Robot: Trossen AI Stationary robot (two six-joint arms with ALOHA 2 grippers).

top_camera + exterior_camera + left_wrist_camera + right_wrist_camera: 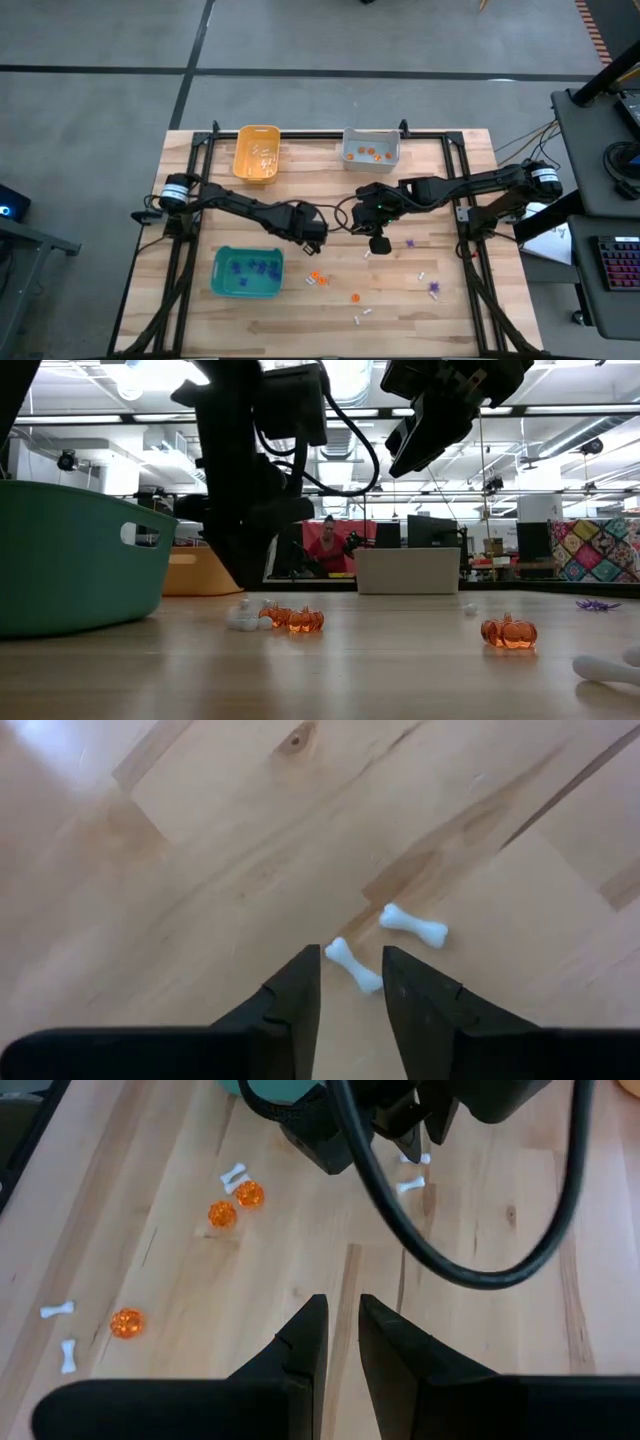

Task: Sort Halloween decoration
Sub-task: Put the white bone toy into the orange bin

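**Sorting bench: left arm low over white bones, right arm raised**

Teal bin [247, 274] at the left front of the table [400, 310] holds purple spiky trinkets [255, 268]. Yellow bin [256, 153] at the rear holds white pieces. Left gripper [352, 982] is down at mid-table, fingers parted a little, straddling a white bone [354, 966] that lies on the wood; not gripped. A second bone [413, 925] lies just beside it. Grey bin [370, 147] holds orange pumpkins [368, 153]. Right gripper [342, 1325] hangs above bare wood, fingers narrowly apart, holding nothing. Loose orange pumpkins [297, 619], bones and purple pieces remain scattered on the front right of the table.
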